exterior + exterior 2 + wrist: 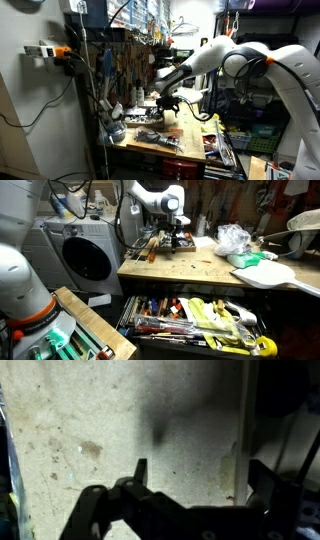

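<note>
your pincer [200, 478] stands wide open. in the wrist view its two dark fingers [140, 472] are spread well apart, and only bare worktop [80, 430] and the side wall of a box show between them. it grips nothing, and i cannot tell whether the tips touch the board. in both exterior views it hangs low over the back of the bench, at the edge of that open box of small parts on the top. the parts are too small and tangled to count. the worktop is one pale wooden slab, flat, speckled and stained, with the box's straight side wall [240, 430] along one side in the wrist view. on the same top you have one crumpled clear plastic bag [236, 240] and one smooth white paddle-shaped board [266, 276], both well apart from the pincer. below the top, one drawer [128, 320] is pulled out, crammed with yellow- and red-handled tools. one white washing machine [85, 255] with a round door stands beside the bench. in an exterior view a pegboard [118, 60] behind the bench carries hanging tools.
</note>
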Action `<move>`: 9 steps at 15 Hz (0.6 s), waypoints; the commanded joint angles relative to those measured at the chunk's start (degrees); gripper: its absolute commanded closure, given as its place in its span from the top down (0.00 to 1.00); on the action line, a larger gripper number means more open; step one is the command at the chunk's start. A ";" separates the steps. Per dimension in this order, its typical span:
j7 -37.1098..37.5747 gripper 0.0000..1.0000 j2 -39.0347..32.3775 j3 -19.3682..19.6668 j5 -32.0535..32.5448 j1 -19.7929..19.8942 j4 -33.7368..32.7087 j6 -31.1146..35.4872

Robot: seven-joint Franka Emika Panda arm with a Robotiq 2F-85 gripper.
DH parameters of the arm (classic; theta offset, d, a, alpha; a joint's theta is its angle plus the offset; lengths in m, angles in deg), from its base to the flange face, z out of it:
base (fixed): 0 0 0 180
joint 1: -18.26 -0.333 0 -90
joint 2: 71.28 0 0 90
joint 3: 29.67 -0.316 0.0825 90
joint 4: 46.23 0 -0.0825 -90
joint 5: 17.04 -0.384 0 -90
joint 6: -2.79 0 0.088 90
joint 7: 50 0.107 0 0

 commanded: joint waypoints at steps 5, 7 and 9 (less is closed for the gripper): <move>-0.09 1.00 8.20 2.58 0.34 2.41 12.80 0.19; 0.24 1.00 10.39 3.23 0.57 2.89 16.02 0.49; 0.49 1.00 12.35 4.18 1.24 3.35 19.29 1.39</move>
